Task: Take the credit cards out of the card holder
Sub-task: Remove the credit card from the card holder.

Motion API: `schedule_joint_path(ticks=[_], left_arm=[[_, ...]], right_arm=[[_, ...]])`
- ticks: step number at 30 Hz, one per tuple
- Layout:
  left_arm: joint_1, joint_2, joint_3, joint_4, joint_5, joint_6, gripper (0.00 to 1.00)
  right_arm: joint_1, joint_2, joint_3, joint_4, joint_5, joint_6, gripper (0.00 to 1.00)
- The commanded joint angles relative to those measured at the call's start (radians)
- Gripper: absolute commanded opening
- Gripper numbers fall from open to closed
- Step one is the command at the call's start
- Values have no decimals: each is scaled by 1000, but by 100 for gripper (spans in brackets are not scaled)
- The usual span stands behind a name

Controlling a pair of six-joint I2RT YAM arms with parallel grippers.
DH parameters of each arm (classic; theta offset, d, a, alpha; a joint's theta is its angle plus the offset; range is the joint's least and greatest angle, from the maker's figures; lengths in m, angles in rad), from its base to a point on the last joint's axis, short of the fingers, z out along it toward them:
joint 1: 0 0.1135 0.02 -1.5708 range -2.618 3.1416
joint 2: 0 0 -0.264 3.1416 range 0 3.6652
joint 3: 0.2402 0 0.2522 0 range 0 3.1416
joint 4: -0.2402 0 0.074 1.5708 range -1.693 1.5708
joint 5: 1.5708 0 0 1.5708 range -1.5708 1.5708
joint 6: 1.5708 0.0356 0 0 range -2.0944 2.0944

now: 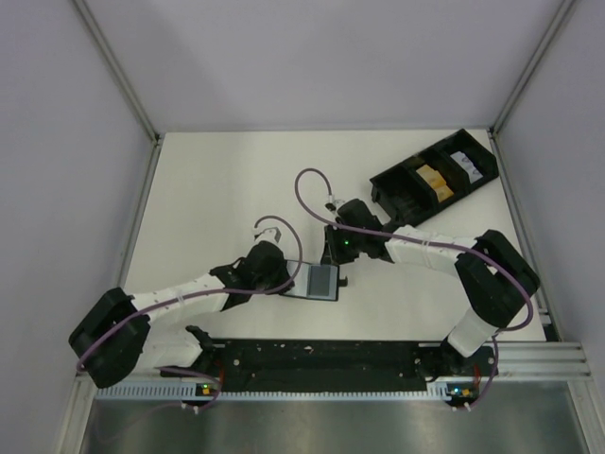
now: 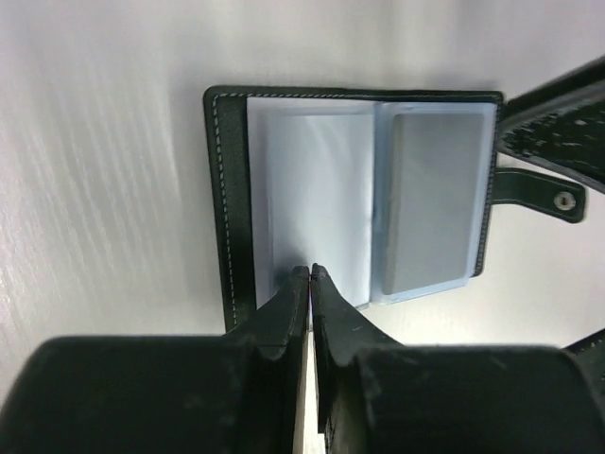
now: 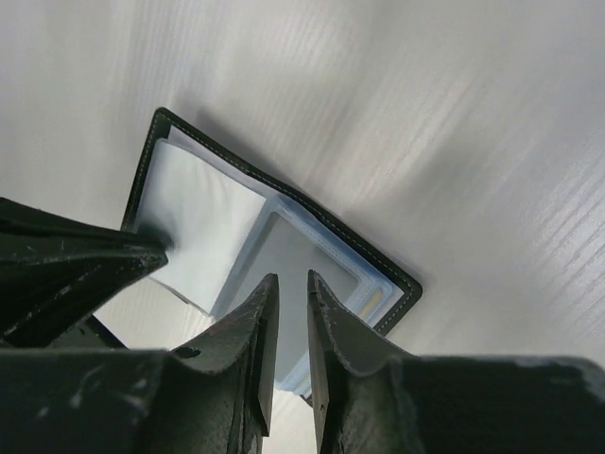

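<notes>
One long black compartmented tray stands far right on the white table, well apart from the small black folding card holder, which lies open mid-table. Left gripper: jaws pressed together at the holder's near edge. Right gripper: jaws narrowly parted above the sleeved grey credit card.

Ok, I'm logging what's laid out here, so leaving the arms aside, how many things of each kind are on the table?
card holder: 1
black tray: 1
cards in the tray: 2, an orange-yellow card and a whitish card
cards showing in the holder: 1, a grey card
Total: 5
</notes>
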Motion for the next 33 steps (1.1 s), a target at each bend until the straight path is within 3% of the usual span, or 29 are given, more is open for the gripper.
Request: schedule_joint_path(ticks=[1,11,33], left_arm=[[9,31,-26,27,-28,-17,6],[10,25,-66,16,-36,-29,2],[10,25,-68,25,-21,-26,1]], right_arm=[[-6,-14,-22,33,10,9,19],[-12,11,-21,30,36,-3,31],[-12,38,-16,19,33,-16,38]])
